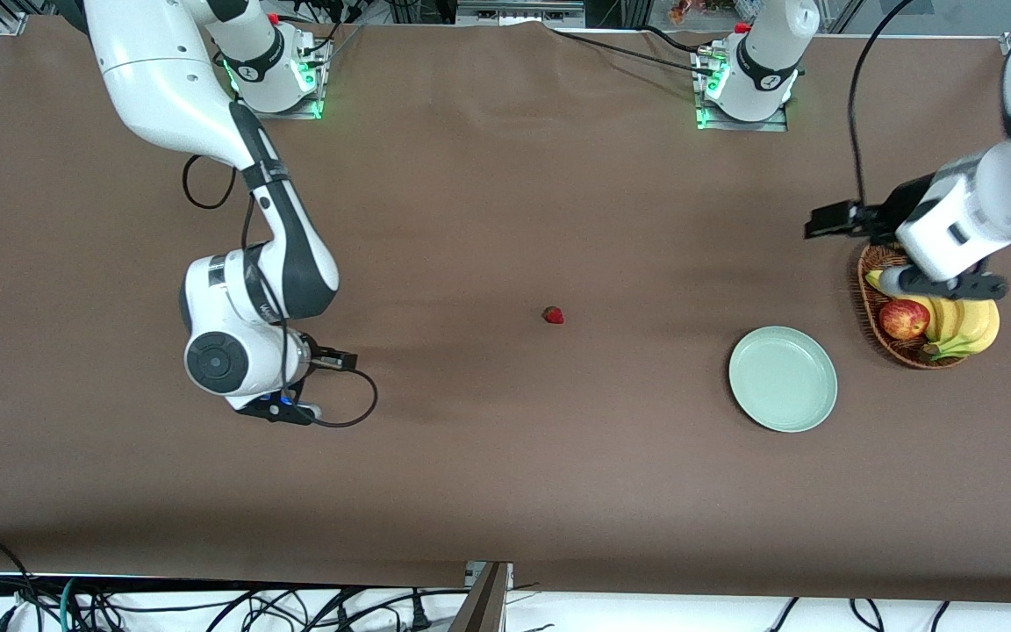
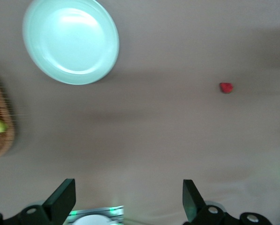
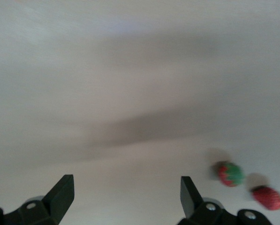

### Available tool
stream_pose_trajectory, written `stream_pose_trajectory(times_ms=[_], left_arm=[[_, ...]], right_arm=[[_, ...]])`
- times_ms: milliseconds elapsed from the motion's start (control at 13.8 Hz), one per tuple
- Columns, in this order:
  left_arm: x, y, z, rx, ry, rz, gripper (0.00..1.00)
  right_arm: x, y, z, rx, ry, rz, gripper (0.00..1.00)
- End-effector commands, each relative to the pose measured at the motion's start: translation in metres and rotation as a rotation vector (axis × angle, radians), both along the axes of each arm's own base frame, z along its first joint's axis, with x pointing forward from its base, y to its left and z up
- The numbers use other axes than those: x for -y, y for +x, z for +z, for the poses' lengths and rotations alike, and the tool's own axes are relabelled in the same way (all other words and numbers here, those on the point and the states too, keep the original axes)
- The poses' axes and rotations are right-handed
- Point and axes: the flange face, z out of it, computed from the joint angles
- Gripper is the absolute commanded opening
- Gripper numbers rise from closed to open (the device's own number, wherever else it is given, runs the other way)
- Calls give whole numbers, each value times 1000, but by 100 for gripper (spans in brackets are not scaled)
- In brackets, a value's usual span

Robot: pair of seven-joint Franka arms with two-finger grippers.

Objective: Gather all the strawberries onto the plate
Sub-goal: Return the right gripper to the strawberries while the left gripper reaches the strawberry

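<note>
Covering nearly the whole front view, the brown worktop (image 1: 505,456) carries the mint plate (image 1: 783,379) at lower right, below the left gripper (image 2: 128,199), fingers apart. One strawberry (image 1: 553,314) lies mid-frame; two strawberries (image 3: 230,174) show beside the right gripper (image 3: 125,194), fingers apart, at left.

text: none legible | labels: none | numbers: none | signs: none

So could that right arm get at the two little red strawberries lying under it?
Probably yes. The right gripper hangs open over bare brown table, and the two small red strawberries lie just beside its fingers with nothing covering them; it needs only a small shift and descent.
</note>
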Motion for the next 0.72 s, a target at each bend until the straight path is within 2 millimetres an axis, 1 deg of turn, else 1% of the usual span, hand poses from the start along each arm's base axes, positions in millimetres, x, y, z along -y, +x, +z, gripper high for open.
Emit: stream_pose_trajectory(times_ms=[0,72,145,217,290,362,434,507,579,651], left_arm=[[87,15,-59,-6,52,161,100],[113,18,-75,-1,81,242,100],[136,18,-94,-10,98,265,100],[154,18,-116,-18,107,254,100],[180,17,-144,-17,113,249,100],[207,15,-173,-8,127,279,100],[226,13,-196,7,144,346,100],[247,5,-213,32,146,387,100],[263,-4,-229,61,138,394,100],[272,-16,-244,99,123,396,95]], right_arm=[[20,-7,-7,-40,-10,62,100],[34,-7,-10,-49,-18,81,100],[49,-7,-13,-59,-21,106,100],[60,-9,-18,-73,-20,136,100],[67,-13,-20,-86,-17,152,100],[77,-19,-27,-104,-20,152,100],[85,-24,-33,-115,-18,159,100],[89,-29,-42,-119,-12,174,100],[99,-34,-49,-119,-10,182,100],[102,-41,-57,-111,-6,186,100]])
